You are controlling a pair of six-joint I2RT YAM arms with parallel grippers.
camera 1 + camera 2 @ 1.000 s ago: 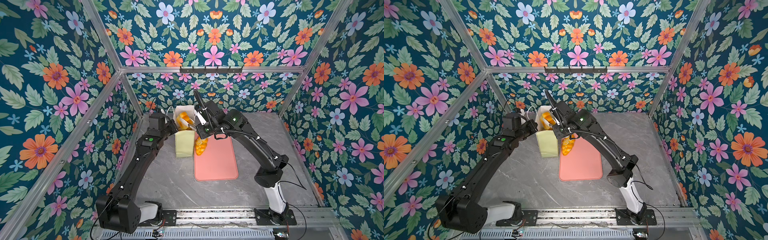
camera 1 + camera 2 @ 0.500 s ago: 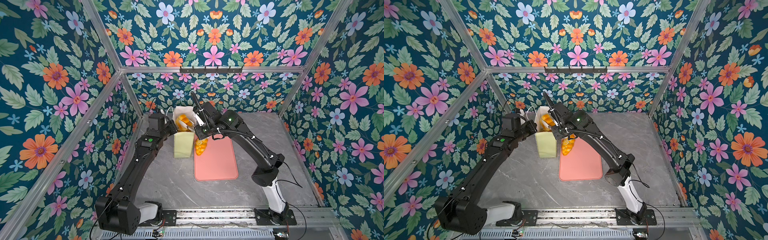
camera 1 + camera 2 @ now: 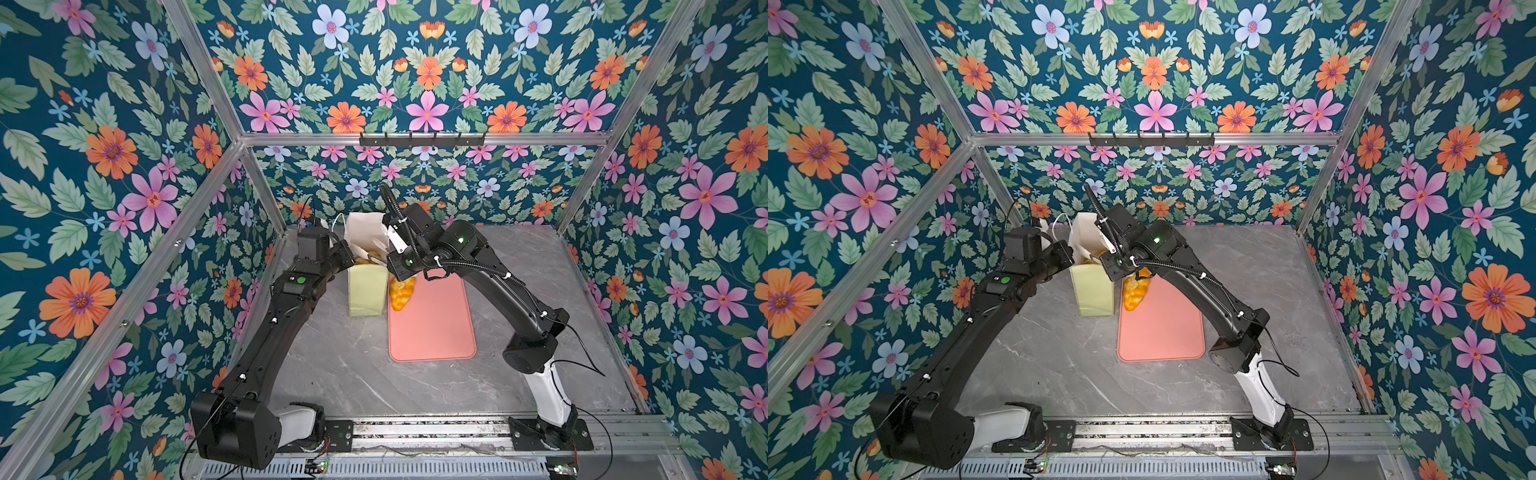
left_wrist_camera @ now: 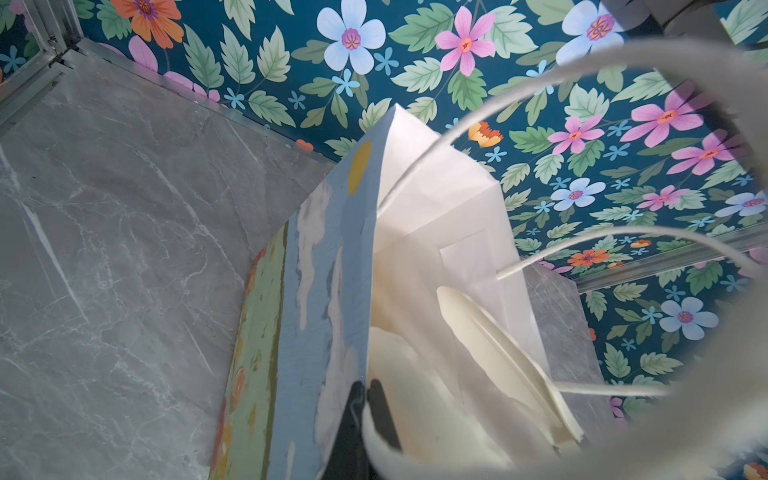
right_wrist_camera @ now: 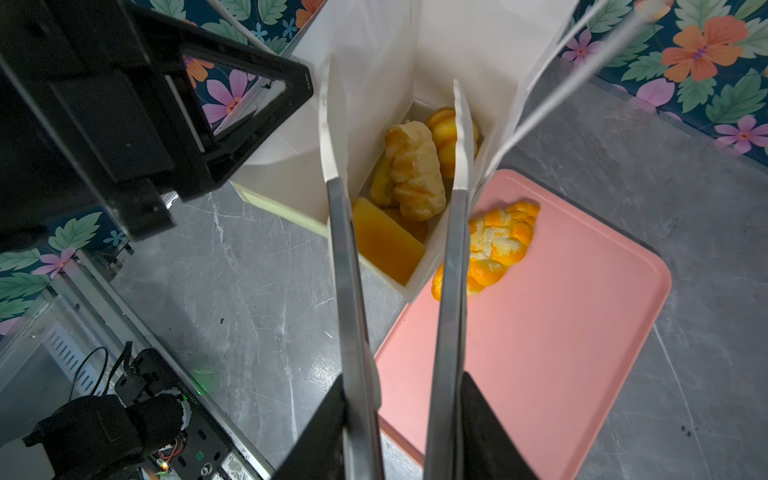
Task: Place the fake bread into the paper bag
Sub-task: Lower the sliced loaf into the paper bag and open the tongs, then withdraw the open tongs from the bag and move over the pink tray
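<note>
From where I stand, most of the job looks done. The right pincer (image 5: 395,124) hangs with its two long fingers parted and nothing between them, its white tips just inside the mouth of the paper bag (image 3: 365,291). Straight below those tips, at the bottom of the bag, lie several pieces of the fake bread (image 5: 413,170). A flaky pale one sits on top, an orange square slab (image 5: 386,245) lies nearer the pincer's wrist, and a ridged round one is half hidden behind one finger (there may be more underneath; I cannot count them). The left pincer (image 4: 365,399) is closed tight on the bag's upper edge, one black tip on each side of the paper, which I take to be keeping the mouth open for its partner.

One piece is left outside: the braided loaf (image 5: 503,241). It lies on the pink tray (image 5: 561,353), just beyond the bag's wall and a little aside of the right pincer's outer finger. Nothing else shows on the tray in both top views, so I judge the loaf to be the last to go in.
</note>
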